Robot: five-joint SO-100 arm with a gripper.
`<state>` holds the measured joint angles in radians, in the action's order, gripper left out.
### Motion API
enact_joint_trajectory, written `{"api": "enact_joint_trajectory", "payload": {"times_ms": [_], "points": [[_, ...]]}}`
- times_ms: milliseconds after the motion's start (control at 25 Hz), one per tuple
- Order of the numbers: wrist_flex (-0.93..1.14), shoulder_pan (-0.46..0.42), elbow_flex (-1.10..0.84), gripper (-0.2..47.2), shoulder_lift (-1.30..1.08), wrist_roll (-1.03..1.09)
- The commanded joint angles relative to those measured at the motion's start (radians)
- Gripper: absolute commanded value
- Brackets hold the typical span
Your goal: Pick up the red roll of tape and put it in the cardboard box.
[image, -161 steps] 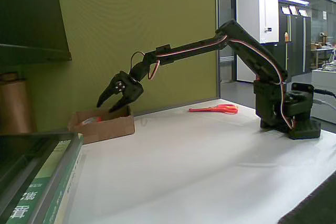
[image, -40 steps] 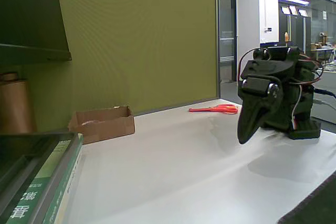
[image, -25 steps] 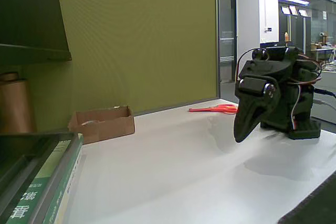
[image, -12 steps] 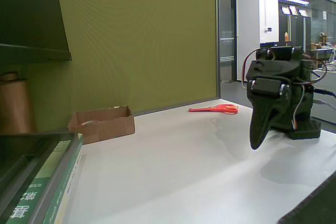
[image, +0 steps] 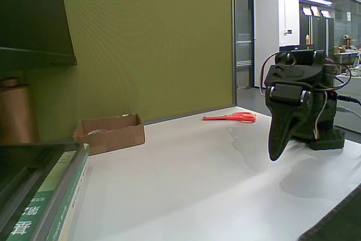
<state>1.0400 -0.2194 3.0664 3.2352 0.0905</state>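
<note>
- Bench point(image: 186, 179): white surface that carries everything in the fixed view; no red roll of tape lies on any open part of it.
- Arm: dark folded body at the right edge of the bench. It swung towards the right during the half second before last and has since held the same pose, which reads as a retreat to rest rather than a reach.
- Cardboard box point(image: 110, 132): low brown tray near the far left corner of the bench, unmoved. A pale shape shows over its rim, too indistinct to name. The red roll of tape is not visible anywhere; it may lie inside the box, which would mean the task is finished, but this cannot be confirmed.
- Pincer point(image: 274, 153): dark beak pointing down, tip hanging just above the bench, well apart from the box. Nothing red is between the jaws and it touches nothing; they look closed or nearly so, though the dark outline leaves that unsure.
- Scissors point(image: 231, 117): red-orange handles, flat near the far edge of the bench, untouched.
</note>
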Motion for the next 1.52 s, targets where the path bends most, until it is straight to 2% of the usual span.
{"api": "enact_joint_trajectory", "payload": {"times_ms": [0,480,680,760,1480], "points": [[-0.008,-0.02,0.054,0.0,0.084,0.011],[-0.008,-0.02,0.054,0.0,0.084,0.011],[-0.008,-0.02,0.054,2.2,0.084,0.011],[-0.008,-0.02,0.054,0.1,0.084,0.011],[-0.008,-0.02,0.054,0.0,0.084,0.011]]}}
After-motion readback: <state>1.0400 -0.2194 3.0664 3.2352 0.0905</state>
